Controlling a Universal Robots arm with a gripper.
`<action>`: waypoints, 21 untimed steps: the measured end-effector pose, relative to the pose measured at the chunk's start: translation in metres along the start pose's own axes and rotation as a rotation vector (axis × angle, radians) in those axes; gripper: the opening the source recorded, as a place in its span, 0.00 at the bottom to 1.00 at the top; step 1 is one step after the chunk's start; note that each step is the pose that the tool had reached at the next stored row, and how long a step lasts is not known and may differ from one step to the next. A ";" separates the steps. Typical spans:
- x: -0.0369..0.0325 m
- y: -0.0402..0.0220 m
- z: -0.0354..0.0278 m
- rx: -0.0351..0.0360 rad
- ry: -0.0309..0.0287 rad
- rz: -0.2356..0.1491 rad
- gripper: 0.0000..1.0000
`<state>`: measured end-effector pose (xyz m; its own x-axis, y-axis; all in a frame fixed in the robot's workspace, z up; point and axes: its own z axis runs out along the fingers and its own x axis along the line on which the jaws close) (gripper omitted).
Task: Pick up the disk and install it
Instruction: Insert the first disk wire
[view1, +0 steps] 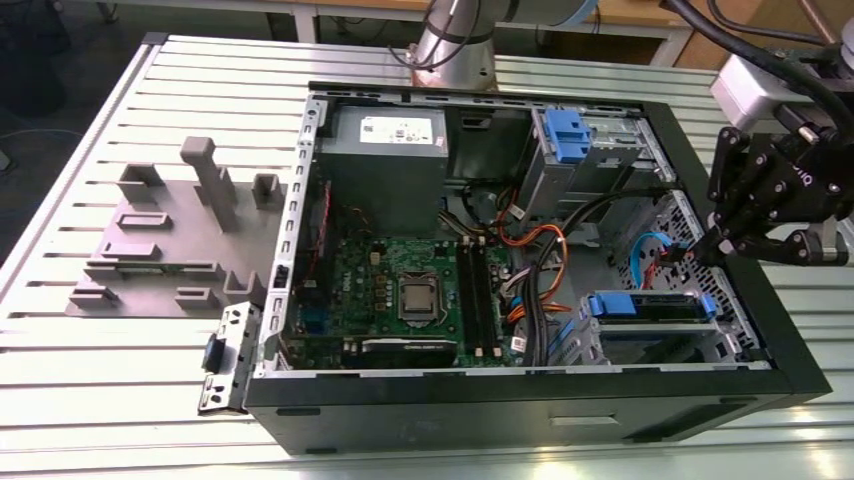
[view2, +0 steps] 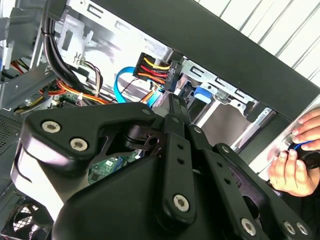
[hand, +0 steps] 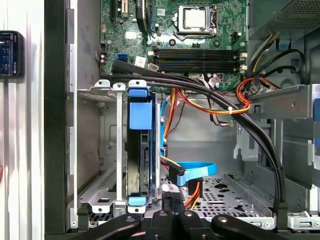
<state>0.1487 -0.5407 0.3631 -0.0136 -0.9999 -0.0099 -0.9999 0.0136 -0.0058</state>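
- Exterior view: The black gripper (view1: 714, 245) hangs over the edge of an open computer case (view1: 534, 400) at the exterior view's right, its jaws drawn together on nothing. The disk (view1: 647, 305), a flat grey slab capped by a blue plastic rail, sits in the metal drive cage (view1: 694, 345) just below the fingertips and apart from them. The case is black with bare steel inside and rests on a ribbed aluminium table (view1: 134, 400). A green motherboard (view1: 400, 270) covers part of its floor. A matte grey fixture (view1: 174, 240) of blocks and posts stands toward the exterior view's left.
- Second wrist view: The gripper (view2: 172, 102) shows as glossy black linkage studded with silver bolts, narrowing to one thin tip with the jaws pressed shut. Past the tip, the disk's blue rail (view2: 202, 92) shows in the perforated steel cage (view2: 225, 115). A black connector (view2: 155, 70) with red and yellow wires hangs near it. A person's hand (view2: 295, 160) rests at the case's outer edge.
- First wrist view: The disk (hand: 140, 165) stands on edge in the cage (hand: 100, 150), a blue latch at each end. The closed gripper (hand: 170, 200) is just beside it and not touching. A flat blue ribbon cable (hand: 197, 170) curls near the fingers, under thick black cables (hand: 250, 130).
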 end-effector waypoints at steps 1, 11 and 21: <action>-0.0017 0.0000 0.0003 0.0001 0.0078 -0.001 0.11; -0.0029 0.0000 0.0006 0.0000 0.0141 -0.037 0.11; -0.0029 0.0000 0.0006 0.0000 0.0140 -0.039 0.11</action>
<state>0.1488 -0.5379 0.3625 0.0256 -0.9997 0.0043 -0.9997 -0.0256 -0.0059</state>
